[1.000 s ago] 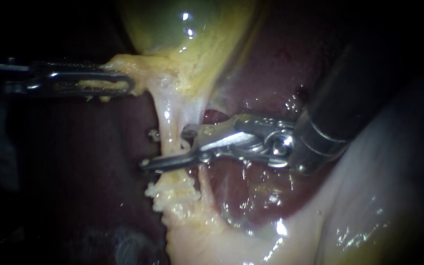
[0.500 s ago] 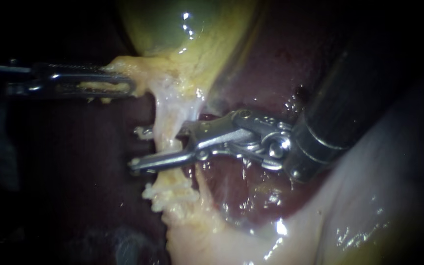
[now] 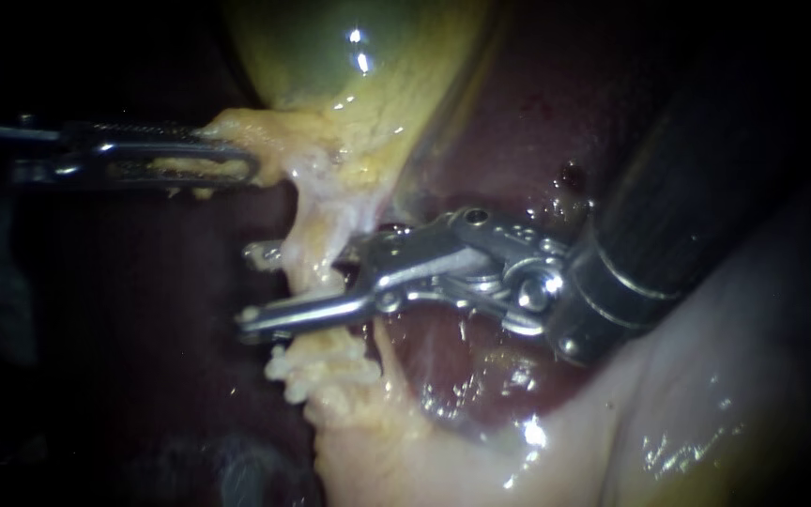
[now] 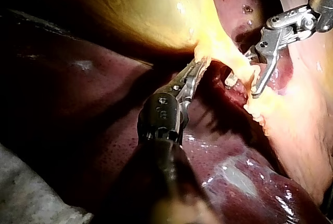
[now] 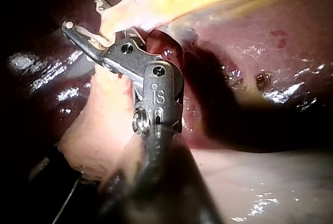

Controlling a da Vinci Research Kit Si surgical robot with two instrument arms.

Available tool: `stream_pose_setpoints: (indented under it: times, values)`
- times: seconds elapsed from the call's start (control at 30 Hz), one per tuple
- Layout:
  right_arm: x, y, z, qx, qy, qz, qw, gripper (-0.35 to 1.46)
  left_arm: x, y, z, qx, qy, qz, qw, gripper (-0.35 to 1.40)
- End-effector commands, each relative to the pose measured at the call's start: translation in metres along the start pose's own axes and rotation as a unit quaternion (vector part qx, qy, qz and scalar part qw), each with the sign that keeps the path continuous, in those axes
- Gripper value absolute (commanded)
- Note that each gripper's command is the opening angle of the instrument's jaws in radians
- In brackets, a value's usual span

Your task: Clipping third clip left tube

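L instr point(image 3: 237, 167): jaws pinching fatty tissue point(image 3: 237, 122) at gallbladder point(image 3: 330, 56) base. Tube point(image 3: 316, 249) at centre, betw spread jaws of R instr point(image 3: 248, 287). In endoscope view tube partly hides far jaw; in L wrist view we see both jaws straddling it. We count 2 instrs, 1 tube, 1 gallbladder.
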Motion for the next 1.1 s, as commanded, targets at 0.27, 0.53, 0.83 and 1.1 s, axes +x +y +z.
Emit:
stream_pose_setpoints:
  times: [0.27, 0.53, 0.83, 1.1]
  values:
    - [-0.0003, 0.0007, -0.0011, -0.011, -0.01, 0.0, 0.9999, -0.01, 0.0, 0.0, 0.0, 0.0, 0.0, 0.0, 1.0, -0.35]
    - [-0.0003, 0.0005, -0.0013, -0.011, -0.011, 0.006, 0.9999, -0.35, 0.0, 0.0, 0.0, 0.0, 0.0, 0.0, 1.0, -0.35]
    - [-0.0005, 0.0005, -0.0019, -0.026, -0.053, 0.025, 0.998, -0.35, 0.0, 0.0, 0.0, 0.0, 0.0, 0.0, 1.0, -0.35]
    - [-0.0005, 0.0005, -0.0019, -0.024, -0.055, 0.025, 0.9979, -0.35, 0.0, 0.0, 0.0, 0.0, 0.0, 0.0, 1.0, -0.35]
